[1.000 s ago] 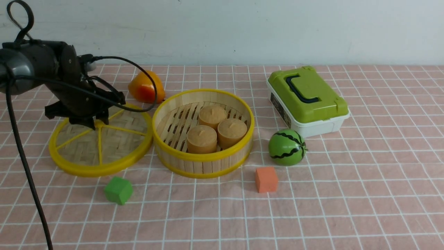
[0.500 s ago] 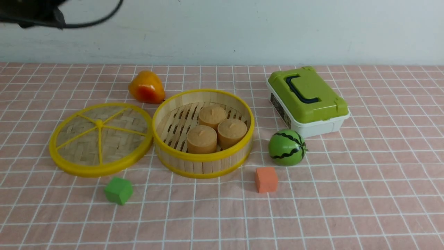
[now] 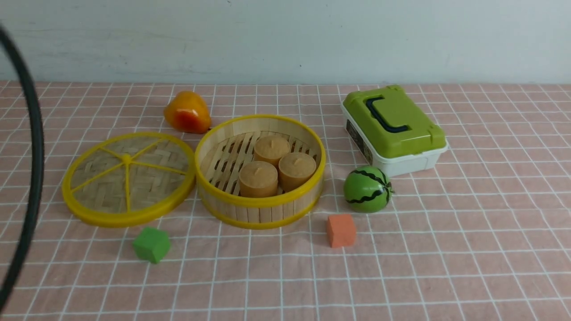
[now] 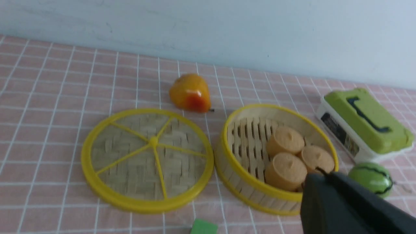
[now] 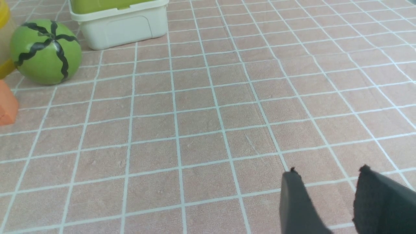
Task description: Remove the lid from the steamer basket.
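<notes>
Lid: is lying flat on counter, just left of steamer basket, both ahead of left end effector. Three cakes: are sitting in basket. Fruit: is lying behind both. Melon, box: are lying ahead-left of right end effector.

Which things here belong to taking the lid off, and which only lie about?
Job: lid; steamer basket.
Lying about: orange toy fruit; toy watermelon; green cube; orange cube; green-lidded box; tan cakes in the basket.
</notes>
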`<action>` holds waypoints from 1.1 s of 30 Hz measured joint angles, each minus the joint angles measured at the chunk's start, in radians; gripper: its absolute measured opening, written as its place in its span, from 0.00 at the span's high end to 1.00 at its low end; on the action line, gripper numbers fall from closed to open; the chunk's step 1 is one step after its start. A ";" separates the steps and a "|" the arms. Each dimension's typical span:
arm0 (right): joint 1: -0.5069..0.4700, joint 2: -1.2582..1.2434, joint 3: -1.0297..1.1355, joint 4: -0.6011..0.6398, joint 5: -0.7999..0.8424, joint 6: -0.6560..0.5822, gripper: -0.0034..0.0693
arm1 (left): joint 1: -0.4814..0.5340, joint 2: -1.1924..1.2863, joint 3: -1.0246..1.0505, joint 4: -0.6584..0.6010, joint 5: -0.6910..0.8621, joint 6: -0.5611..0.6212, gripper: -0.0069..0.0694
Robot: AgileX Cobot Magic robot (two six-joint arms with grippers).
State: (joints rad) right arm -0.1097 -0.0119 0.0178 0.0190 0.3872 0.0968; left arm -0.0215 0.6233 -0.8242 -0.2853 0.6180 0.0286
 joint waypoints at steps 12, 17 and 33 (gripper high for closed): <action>0.000 0.000 0.000 0.000 0.000 0.000 0.62 | 0.000 -0.467 0.477 -0.229 -0.139 0.360 0.93; 0.000 0.000 0.000 0.000 0.000 0.000 0.62 | 0.000 -0.496 0.584 -0.260 -0.144 0.398 0.93; 0.000 0.000 0.000 0.000 0.000 0.000 0.62 | -0.061 -0.572 0.803 -0.237 -0.537 0.318 0.93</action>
State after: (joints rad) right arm -0.1097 -0.0119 0.0178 0.0190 0.3872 0.0968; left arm -0.0820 0.0516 -0.0207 -0.5226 0.0809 0.3464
